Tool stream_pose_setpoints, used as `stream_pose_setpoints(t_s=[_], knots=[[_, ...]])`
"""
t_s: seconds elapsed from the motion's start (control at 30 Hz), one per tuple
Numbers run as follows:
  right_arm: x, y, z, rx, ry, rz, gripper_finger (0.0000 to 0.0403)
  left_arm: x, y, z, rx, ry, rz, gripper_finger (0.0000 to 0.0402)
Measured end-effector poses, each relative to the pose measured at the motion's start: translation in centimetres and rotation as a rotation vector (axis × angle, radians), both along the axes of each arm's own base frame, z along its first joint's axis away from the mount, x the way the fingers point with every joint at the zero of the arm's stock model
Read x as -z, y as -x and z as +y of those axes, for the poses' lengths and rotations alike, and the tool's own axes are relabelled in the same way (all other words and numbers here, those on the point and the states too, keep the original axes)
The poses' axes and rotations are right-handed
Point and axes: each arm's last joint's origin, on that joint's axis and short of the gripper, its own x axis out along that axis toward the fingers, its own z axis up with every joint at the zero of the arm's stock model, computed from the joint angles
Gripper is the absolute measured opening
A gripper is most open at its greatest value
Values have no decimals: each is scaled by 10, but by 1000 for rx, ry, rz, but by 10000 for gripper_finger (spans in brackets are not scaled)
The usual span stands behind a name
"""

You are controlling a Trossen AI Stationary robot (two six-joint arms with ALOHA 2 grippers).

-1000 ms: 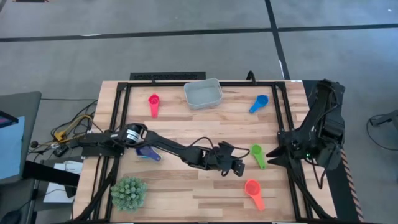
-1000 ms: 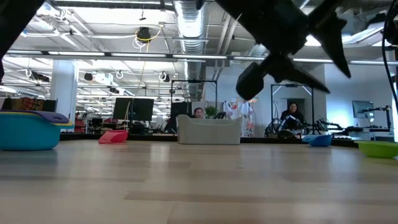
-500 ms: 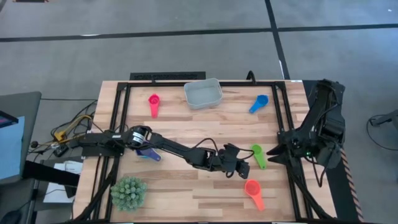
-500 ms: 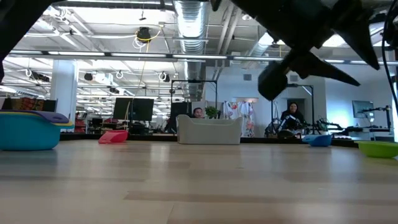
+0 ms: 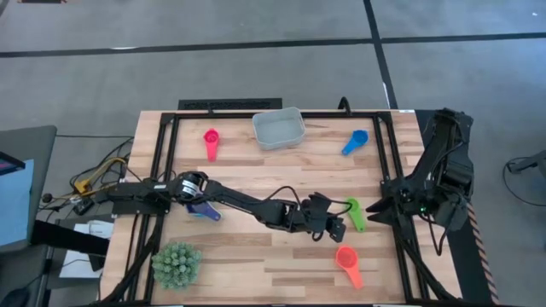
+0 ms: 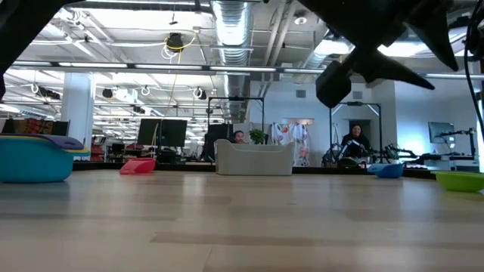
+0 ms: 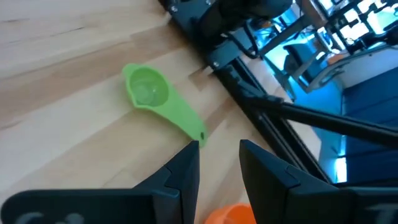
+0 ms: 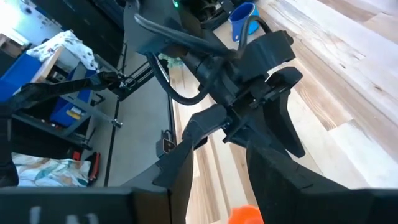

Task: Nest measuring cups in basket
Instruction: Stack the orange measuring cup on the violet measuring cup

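I reach my left gripper [image 5: 334, 224], fingers slightly apart, toward the green cup [image 5: 353, 212] on the desk [image 5: 256, 179]. Next I must close on its handle. My right gripper [image 5: 377, 211] waits, fingers slightly spread.

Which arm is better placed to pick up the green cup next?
Left. The left tool hangs slightly open right beside the green cup, whose handle lies just ahead of its fingers in the left wrist view. The right tool waits folded at the table's right edge.
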Motion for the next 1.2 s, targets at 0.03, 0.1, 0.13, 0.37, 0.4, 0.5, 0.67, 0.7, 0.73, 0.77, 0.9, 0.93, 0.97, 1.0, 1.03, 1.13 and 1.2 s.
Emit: stream_pose_setpoints(t_s=[0.03,0.1,0.13,0.37,0.4,0.5,0.67,0.7,0.73,0.77,0.9,0.93,0.97,1.0,1.03,1.13,1.2], knots=[[0,0,0,0,-2,0,171,0,0,0,0,-1,3,102],[0,0,0,1,-5,-1,169,0,0,0,0,0,-1,102],[0,0,0,1,-5,-1,169,-1,0,0,0,3,-13,102],[0,0,0,5,-16,1,173,-13,-3,-2,40,4,-49,102],[0,0,0,8,-22,2,173,-18,-4,-2,48,-16,-44,102],[-1,0,0,10,-32,0,170,-36,-4,-2,69,-84,-8,102],[-1,0,0,20,-55,4,166,-59,0,2,95,-191,79,102],[-1,0,0,20,-55,4,166,-64,1,3,101,-207,95,102],[-1,0,0,20,-56,4,166,-68,2,3,105,-218,107,102],[-1,0,0,20,-58,4,167,-73,3,4,107,-227,111,102],[-3,1,-3,21,-75,-3,168,-83,7,7,117,-261,146,102],[-3,2,-4,20,-79,-5,168,-82,6,7,117,-260,142,102],[-4,2,-5,20,-86,-8,167,-82,6,7,116,-258,143,102],[-4,3,-6,20,-91,-11,166,-82,7,6,118,-257,152,102],[-5,3,-7,19,-94,-14,165,-83,6,6,127,-249,140,102],[-7,5,-11,17,-103,-23,162,-81,3,2,131,-202,101,102],[-8,6,-13,17,-112,-28,162,-75,3,-1,130,-202,123,102]])
